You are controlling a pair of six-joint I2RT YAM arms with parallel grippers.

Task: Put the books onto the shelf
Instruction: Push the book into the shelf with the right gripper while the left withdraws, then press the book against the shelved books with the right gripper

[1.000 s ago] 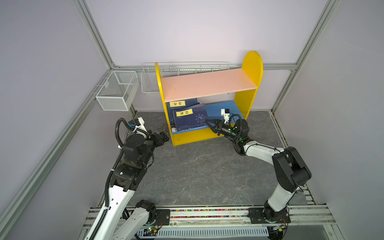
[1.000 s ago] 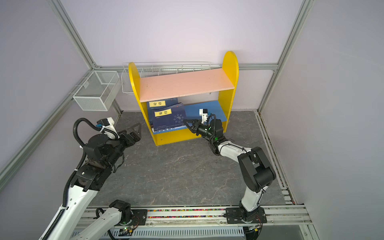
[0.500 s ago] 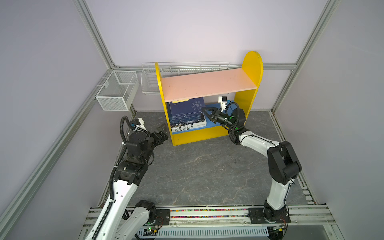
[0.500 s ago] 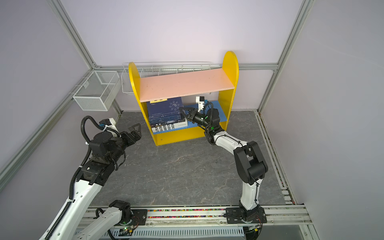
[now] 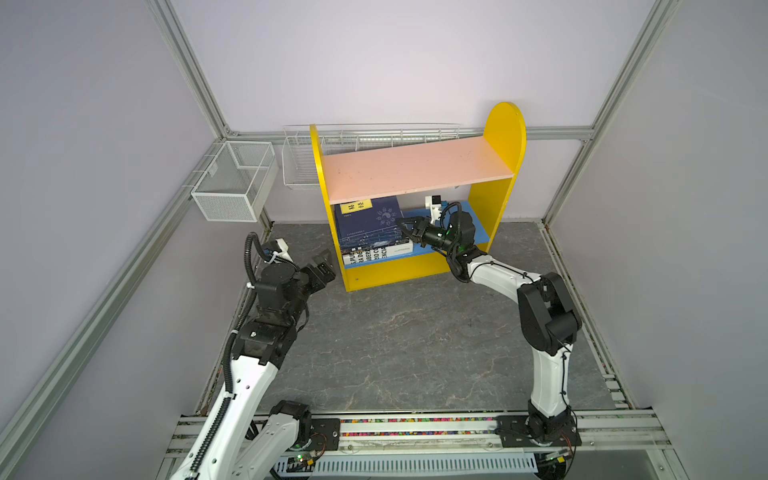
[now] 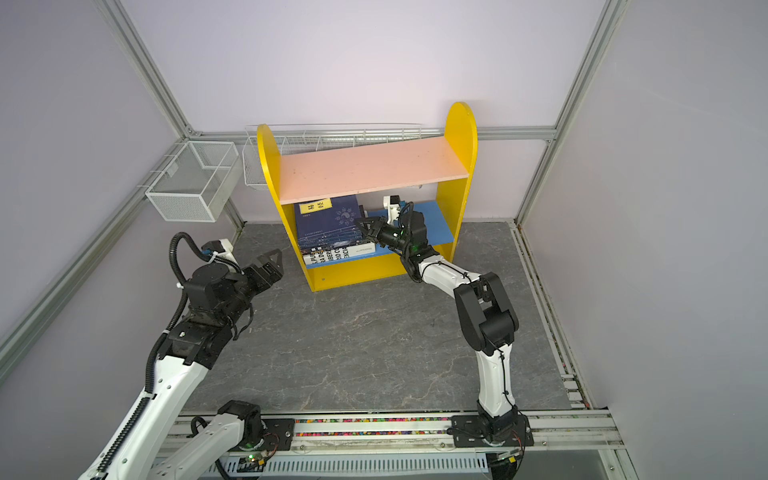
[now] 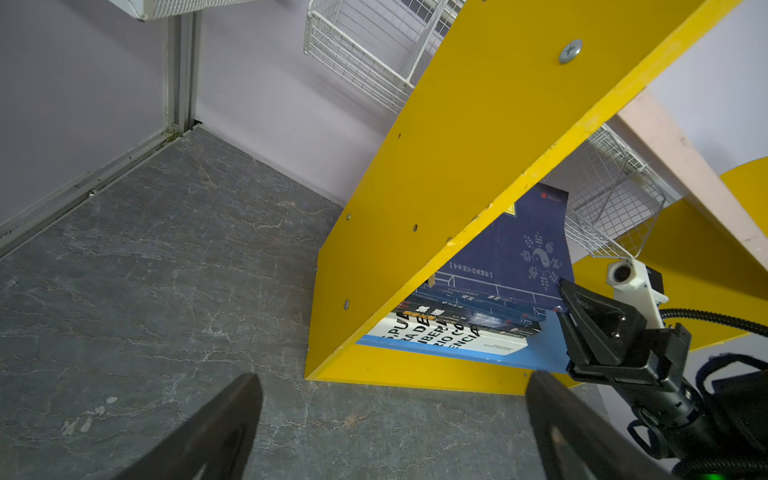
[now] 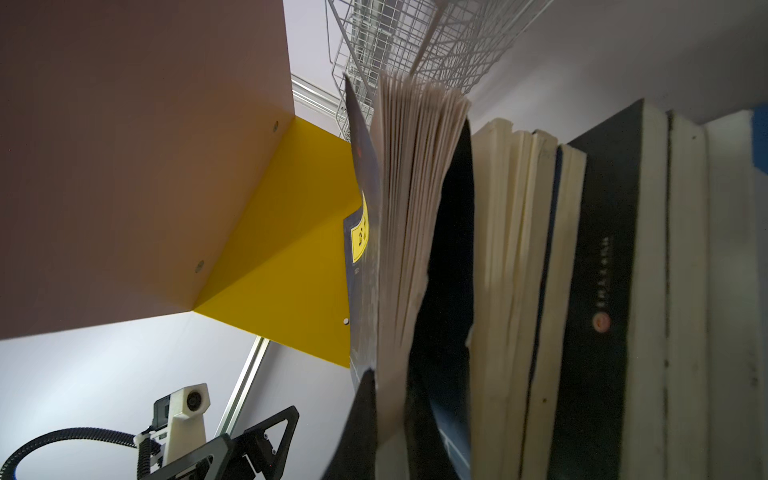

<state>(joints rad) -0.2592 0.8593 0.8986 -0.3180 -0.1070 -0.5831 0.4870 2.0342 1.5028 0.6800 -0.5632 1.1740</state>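
Right wrist view: right gripper [image 8: 390,399] is clamped on the free page edge of the top navy book [image 8: 365,232], cover + a wad of pages btwn its fingers. Both top views show that book [image 5: 365,218] raised on the gripper's side off the stack [image 5: 376,251], which lies flat at the left end of the blue lower board [image 5: 480,230] of the shelf [image 5: 415,166]. Book lies leftward of the gripper, spine toward the open front of the shelf, long axis approx left-to-right, so any tilt hinges toward the left yellow side. Left gripper [image 5: 322,266] hangs w/ fingers wide apart outside that panel, well clear of the books; right arm is nearer.
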